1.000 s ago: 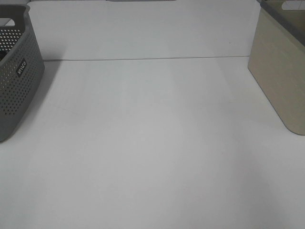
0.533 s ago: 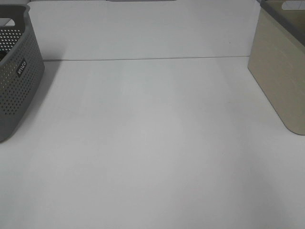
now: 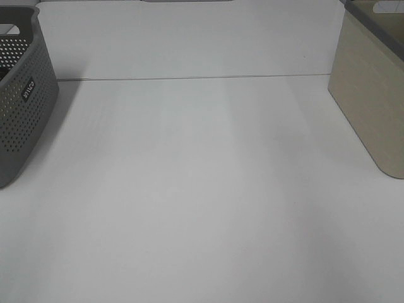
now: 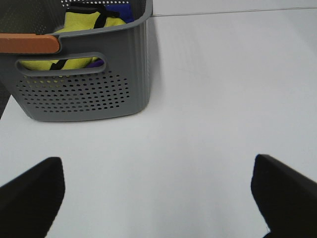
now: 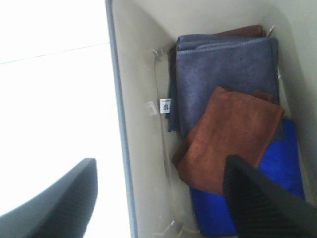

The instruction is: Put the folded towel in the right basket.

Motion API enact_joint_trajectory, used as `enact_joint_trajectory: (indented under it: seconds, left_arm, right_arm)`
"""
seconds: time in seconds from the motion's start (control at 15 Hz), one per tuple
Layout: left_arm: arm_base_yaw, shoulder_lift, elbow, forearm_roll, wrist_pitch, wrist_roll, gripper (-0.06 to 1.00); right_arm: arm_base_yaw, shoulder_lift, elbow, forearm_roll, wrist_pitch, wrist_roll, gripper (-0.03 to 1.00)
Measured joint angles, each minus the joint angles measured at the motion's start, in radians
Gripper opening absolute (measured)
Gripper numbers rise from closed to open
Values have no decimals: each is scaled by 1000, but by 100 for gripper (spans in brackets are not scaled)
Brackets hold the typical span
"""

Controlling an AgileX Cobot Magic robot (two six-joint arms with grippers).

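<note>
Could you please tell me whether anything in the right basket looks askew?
Only slightly: in the beige basket, the brown towel lies skewed across the grey towel and blue towel, not squared with them. Nothing looks spilled.

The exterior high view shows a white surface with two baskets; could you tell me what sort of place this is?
Likely a lab bench staged for towel sorting: a plain white table, a grey perforated basket at the left, and a beige basket holding folded towels.

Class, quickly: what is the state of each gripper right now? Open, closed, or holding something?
Left gripper: open, holding nothing.
Right gripper: open, holding nothing, over the basket.
</note>
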Motion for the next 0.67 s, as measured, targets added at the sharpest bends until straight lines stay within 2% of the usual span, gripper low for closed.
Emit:
enact_joint_trajectory:
  seconds: [0.2, 0.4, 0.53, 0.6, 0.67]
  left_arm:
    - [0, 0, 0, 0, 0, 0, 97]
    - [0, 0, 0, 0, 0, 0, 97]
    - [0, 0, 0, 0, 0, 0, 97]
    - [0, 0, 0, 0, 0, 0, 97]
    - [0, 0, 0, 0, 0, 0, 97]
  right_arm:
    - [62, -152, 116, -16, -1, 0, 68]
    - [128, -311, 314, -21, -1, 2, 68]
    - [138, -424, 486, -40, -1, 18, 68]
    - [138, -537, 668, -65, -1, 27, 68]
    - [138, -587, 749, -74, -1, 45, 68]
